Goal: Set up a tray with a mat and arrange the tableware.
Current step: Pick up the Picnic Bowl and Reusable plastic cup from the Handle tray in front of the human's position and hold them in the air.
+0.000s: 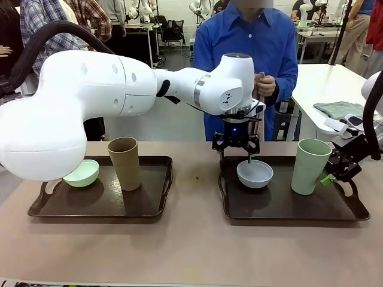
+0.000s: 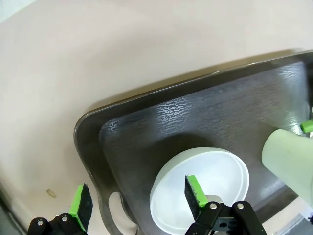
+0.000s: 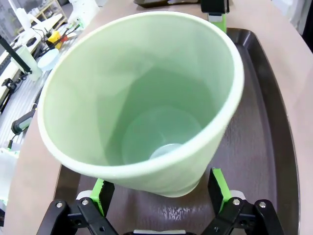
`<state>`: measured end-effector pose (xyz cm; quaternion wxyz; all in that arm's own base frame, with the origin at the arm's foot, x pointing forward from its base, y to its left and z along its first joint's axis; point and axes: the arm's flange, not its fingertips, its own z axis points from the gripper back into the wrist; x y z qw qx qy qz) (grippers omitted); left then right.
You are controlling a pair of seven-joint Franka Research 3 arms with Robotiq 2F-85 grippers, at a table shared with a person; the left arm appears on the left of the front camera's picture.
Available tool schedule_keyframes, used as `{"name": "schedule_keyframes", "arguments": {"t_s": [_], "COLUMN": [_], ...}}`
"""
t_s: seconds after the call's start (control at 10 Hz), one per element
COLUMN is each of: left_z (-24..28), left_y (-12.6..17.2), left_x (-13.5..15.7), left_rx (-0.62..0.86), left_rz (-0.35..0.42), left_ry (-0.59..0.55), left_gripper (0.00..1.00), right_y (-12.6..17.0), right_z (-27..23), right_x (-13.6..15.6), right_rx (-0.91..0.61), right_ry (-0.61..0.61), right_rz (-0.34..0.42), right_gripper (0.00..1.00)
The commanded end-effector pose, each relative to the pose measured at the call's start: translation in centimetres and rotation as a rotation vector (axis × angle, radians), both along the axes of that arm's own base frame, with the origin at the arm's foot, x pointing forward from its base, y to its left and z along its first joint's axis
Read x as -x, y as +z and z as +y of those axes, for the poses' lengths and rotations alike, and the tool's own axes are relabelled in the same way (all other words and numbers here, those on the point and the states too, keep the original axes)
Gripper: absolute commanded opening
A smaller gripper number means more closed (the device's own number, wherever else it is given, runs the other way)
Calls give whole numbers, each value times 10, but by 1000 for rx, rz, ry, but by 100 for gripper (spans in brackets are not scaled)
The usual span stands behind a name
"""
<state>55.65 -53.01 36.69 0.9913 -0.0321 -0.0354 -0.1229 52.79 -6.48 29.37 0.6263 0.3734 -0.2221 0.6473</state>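
Left claw (image 1: 236,156), fingers apart, straddles the rim of the white bowl (image 1: 255,173). Right claw (image 1: 333,177), fingers apart, sits just beside the pale green cup (image 1: 310,166).

The dark tray (image 2: 195,112) looks grain-textured and faintly glossy, the pale green cup (image 3: 146,98) smooth, matt plastic.

My pincer (image 2: 138,203), spread wide, hung over the dark tray (image 2: 146,122), one finger (image 2: 195,193) inside the white bowl (image 2: 220,171); a pale green cup (image 2: 288,161) stood to its right.
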Motion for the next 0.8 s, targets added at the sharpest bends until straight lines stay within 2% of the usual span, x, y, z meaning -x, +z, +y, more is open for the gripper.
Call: {"name": "schedule_keyframes", "arguments": {"t_s": [0.0,0.5,0.7], "left_z": [4,3,-2], "left_y": [-6,-23,-29], "left_x": [1,9,19], "left_rx": [9,82,60], "left_rz": [4,99,98], "left_ry": [43,69,83], "left_gripper": [100,100,100], "right_y": [-1,-5,-6], "right_z": [8,19,19], "right_x": [8,3,3], "right_rx": [-17,-49,-59], "right_ry": [-15,-58,-65], "right_rz": [-53,-12,-21], "right_gripper": [100,100,100]}}
